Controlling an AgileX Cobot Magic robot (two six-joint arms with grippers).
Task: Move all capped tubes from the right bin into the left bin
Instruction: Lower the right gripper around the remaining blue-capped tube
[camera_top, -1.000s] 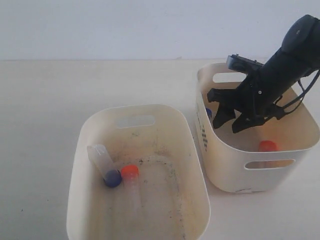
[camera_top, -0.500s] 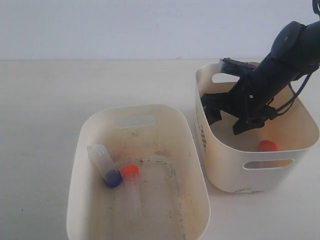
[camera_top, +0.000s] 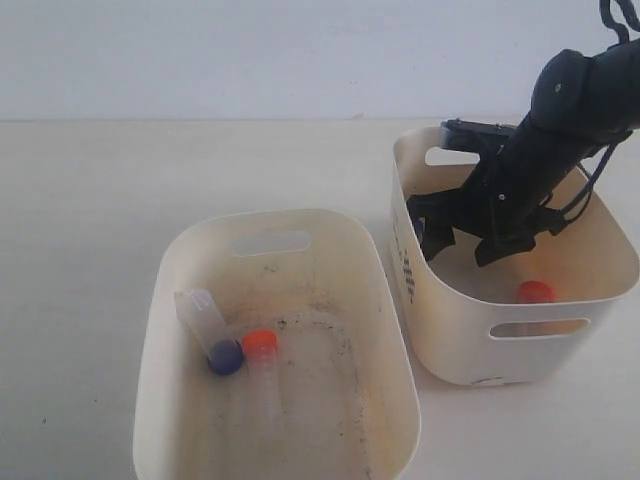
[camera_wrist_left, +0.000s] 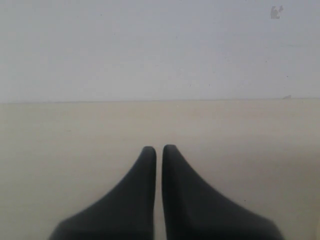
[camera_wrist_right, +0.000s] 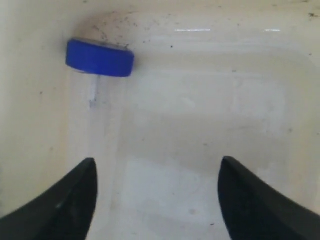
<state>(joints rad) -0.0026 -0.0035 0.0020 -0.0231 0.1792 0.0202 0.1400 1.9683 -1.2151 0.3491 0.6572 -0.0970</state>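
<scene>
Lying in the right bin (camera_top: 450, 340) are two capped tubes. The first tube (camera_wrist_right: 99, 60) has a blue cap and rests on the bin floor close along one side wall. Its clear body runs back toward one finger (camera_wrist_right: 70, 200) of the right gripper (camera_wrist_right: 157, 200). The second tube (camera_top: 535, 292) sits at the near wall of the bin, and only its orange cap shows above the rim.

The right gripper (camera_top: 462, 250) reaches down inside the right bin from the far right. Its fingers are spread wide apart and grip nothing. The floor between them is bare (the blue-capped tube is off to one side of the gap, not centred in it).

The left bin (camera_top: 200, 250) stands just left of and nearer than the right bin and has a speckled, dirty floor. It holds two tubes side by side at its left part. The blue-capped one (camera_top: 213, 333) lies with its cap toward the near side. The orange-capped one (camera_top: 262, 365) lies just to its right with its cap toward the far side.

The left gripper (camera_wrist_left: 159, 150) does not appear in the exterior view. In its wrist view the fingers are closed to a thin slit with nothing between them, above the bare table (camera_wrist_left: 60, 135).
</scene>
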